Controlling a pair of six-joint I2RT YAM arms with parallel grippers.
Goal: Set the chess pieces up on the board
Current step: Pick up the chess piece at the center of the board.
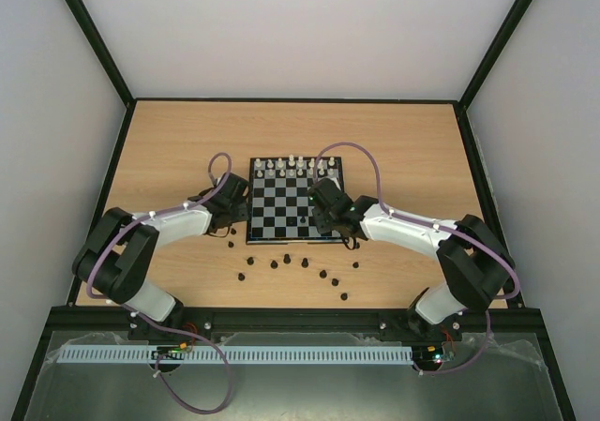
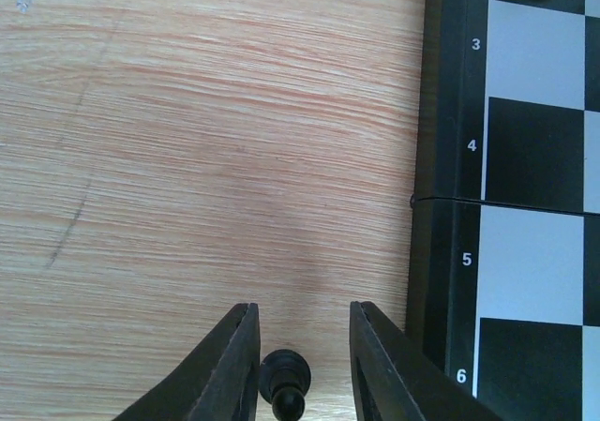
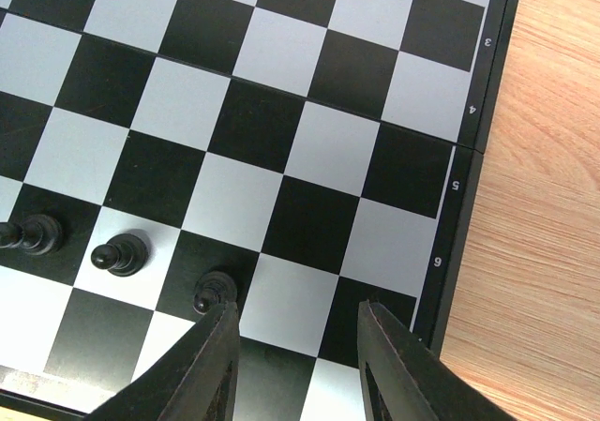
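Two part-open grippers — left gripper (image 2: 305, 310) brackets one black piece (image 2: 284, 382), unclamped; right gripper (image 3: 300, 310) empty over board (image 3: 281, 158), three black pieces (image 3: 120, 254) lower left.

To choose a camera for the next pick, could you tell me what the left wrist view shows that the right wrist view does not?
Only the left wrist view: a tiny black chess piece on the light wooden table, off the black and pale grey checked chessboard, between the parted fingers of the left gripper. Only the right wrist view: three small black pieces on the board's squares, beside the right gripper, its fingers apart around nothing. Both: that chessboard with its numbered dark border, and the table.
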